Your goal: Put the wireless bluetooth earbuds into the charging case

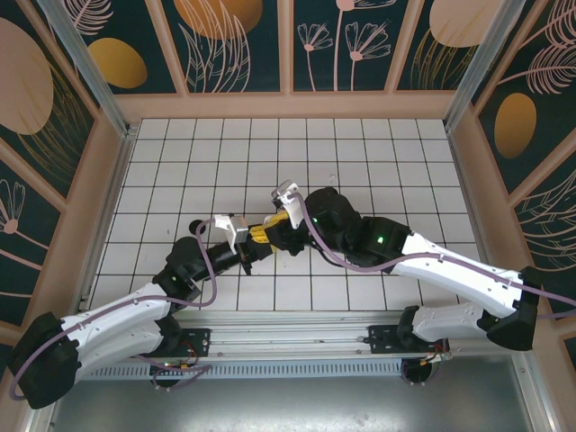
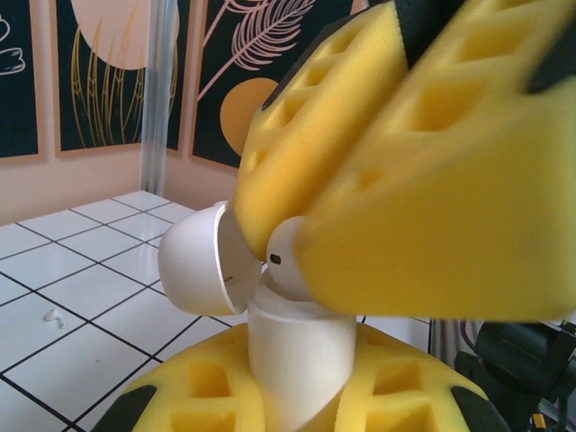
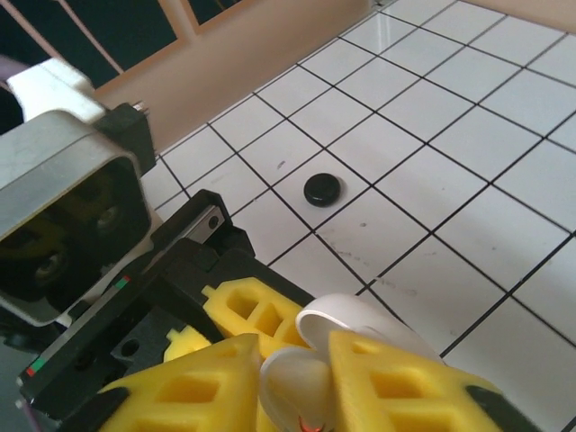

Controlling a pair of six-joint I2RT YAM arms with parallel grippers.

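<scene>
- The right gripper (image 2: 277, 252) sits closest to the left wrist camera. Its yellow foam fingers (image 2: 450, 180) come down over the charging case from above and to the right.
- Its fingers are set narrow and pinch a white earbud (image 2: 281, 266) between the pads.
- The earbud is right at the mouth of the charging case (image 2: 292, 346), touching its top rim (how far in it sits cannot be told).
- The case stands upright, and its rounded lid (image 2: 193, 256) is swung open to the left of the body.
- The left gripper (image 2: 301, 400) is below the case, closed tight on the white body with a yellow finger on each side.
- A small black disc (image 3: 323, 189) lies flat on the tiled table (image 1: 360, 162), beyond the case and well apart from it.
</scene>
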